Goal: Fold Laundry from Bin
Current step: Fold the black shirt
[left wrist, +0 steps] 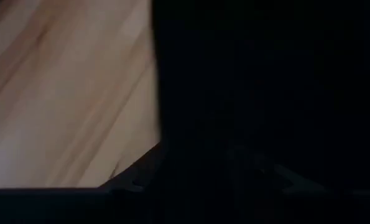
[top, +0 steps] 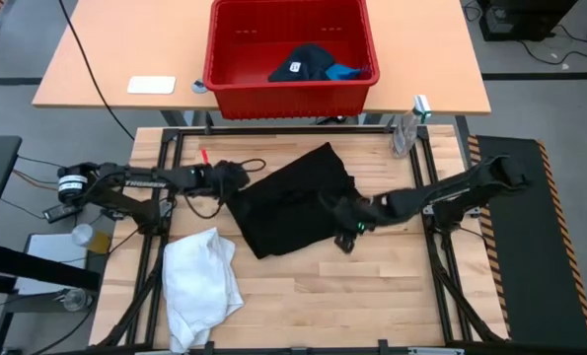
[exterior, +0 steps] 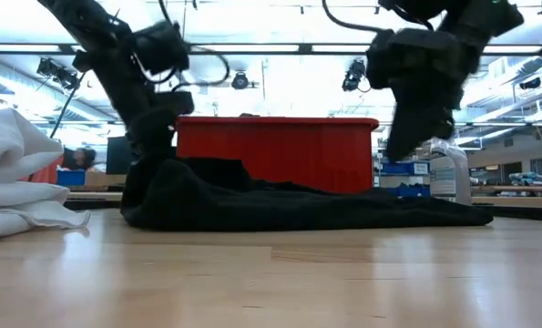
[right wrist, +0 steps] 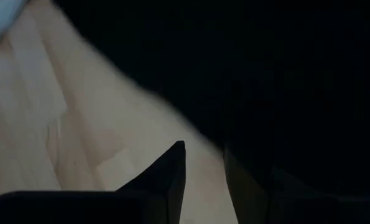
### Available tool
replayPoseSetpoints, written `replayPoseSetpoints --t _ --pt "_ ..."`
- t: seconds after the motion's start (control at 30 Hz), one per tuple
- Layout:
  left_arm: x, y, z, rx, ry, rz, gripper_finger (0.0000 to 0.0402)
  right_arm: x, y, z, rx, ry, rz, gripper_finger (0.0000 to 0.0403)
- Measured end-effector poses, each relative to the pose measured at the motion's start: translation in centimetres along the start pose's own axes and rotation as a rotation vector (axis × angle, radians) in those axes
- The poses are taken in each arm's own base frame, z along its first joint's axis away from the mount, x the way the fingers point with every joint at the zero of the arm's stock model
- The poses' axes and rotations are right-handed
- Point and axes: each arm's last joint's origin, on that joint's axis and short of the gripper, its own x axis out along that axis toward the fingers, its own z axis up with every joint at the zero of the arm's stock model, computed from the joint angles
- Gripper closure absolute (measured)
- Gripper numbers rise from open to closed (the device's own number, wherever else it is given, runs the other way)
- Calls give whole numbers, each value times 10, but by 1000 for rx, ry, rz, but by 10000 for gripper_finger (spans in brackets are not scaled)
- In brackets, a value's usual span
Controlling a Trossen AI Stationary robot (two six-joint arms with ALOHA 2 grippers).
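Observation:
The black garment (top: 293,202) lies spread on the wooden table. My left gripper (top: 236,182) is above its left edge and is part open. In the low view the cloth heaps up there (exterior: 161,178). My right gripper (top: 350,215) hovers over the garment's near right part, clear of it in the low view (exterior: 400,150). Its fingers are a narrow gap apart and hold nothing (right wrist: 203,177). The white garment (top: 202,281) lies crumpled at the near left. The red bin (top: 291,49) stands on the far table, with the navy garment (top: 303,63) and the blue one (top: 344,71) inside. My left gripper is above the black garment at its left edge (top: 244,189), coming from the table's left and slanting down. The dark cloth fills the right part of the left wrist view (left wrist: 247,112) and hides the fingertips and the layers. The edge is raised a little, and the rest lies on the table.
A clear spray bottle (top: 405,133) stands at the table's far right corner. A white pad (top: 151,85) lies on the far table left of the bin. Bare wood lies along the near edge to the right of the white garment.

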Motion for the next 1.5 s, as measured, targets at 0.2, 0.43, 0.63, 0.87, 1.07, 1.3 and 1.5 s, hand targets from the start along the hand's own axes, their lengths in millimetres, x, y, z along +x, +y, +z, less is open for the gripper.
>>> replayPoseSetpoints --t 0.2,0.43,0.63,0.87,1.07,1.3,1.5 --pt "5 19 -5 -24 77 127 247 33 19 -26 51 89 -22 284" --pt "14 40 -2 -22 68 347 247 49 27 -26 68 56 25 284" --pt "41 54 -16 -55 244 272 247 48 23 -28 81 84 -12 284" --pt "38 21 -24 -56 323 42 247 39 5 -35 41 198 -164 284" --pt "25 -43 -30 14 277 -157 247 21 1 -33 -7 207 -167 284" --pt "1 -118 -33 61 26 -398 247 5 5 -31 -129 222 -60 284" --pt "-19 -160 -22 17 -289 -593 247 -1 3 -36 -216 317 -12 284"
